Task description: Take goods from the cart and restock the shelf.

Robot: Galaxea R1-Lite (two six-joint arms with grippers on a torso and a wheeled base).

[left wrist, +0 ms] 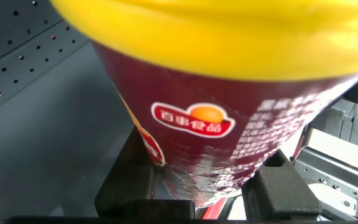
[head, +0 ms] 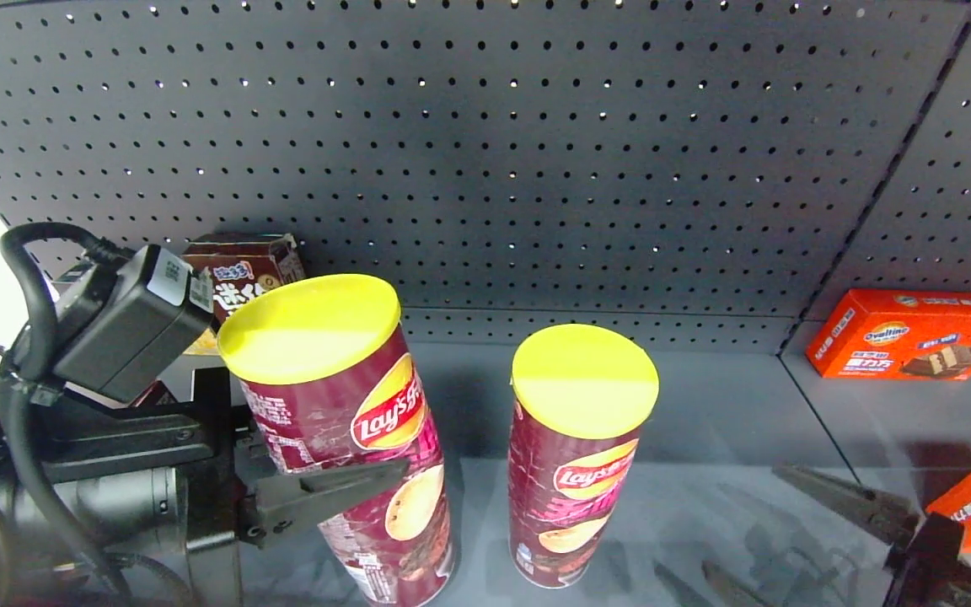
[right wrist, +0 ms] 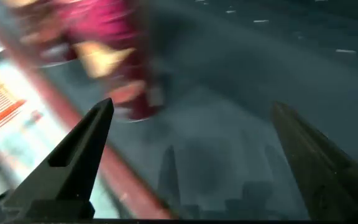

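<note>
My left gripper [head: 325,476] is shut on a maroon chip can [head: 342,421] with a yellow lid, holding it at mid-height on the left of the shelf [head: 747,405]. The can leans slightly, its base low over the shelf board. In the left wrist view the can [left wrist: 197,124] sits between the two dark fingers [left wrist: 129,180]. A second, matching can [head: 574,472] stands upright on the shelf to the right of the held one. My right gripper [head: 915,514] is open at the shelf's front right; its wrist view [right wrist: 191,143] shows the standing can [right wrist: 104,43] ahead.
A perforated back wall [head: 485,152] closes the shelf. A brown snack box [head: 245,270] lies behind the held can. An orange box [head: 911,333] lies at the back right, another orange box [head: 970,497] by the right gripper. Bare shelf lies between the standing can and these.
</note>
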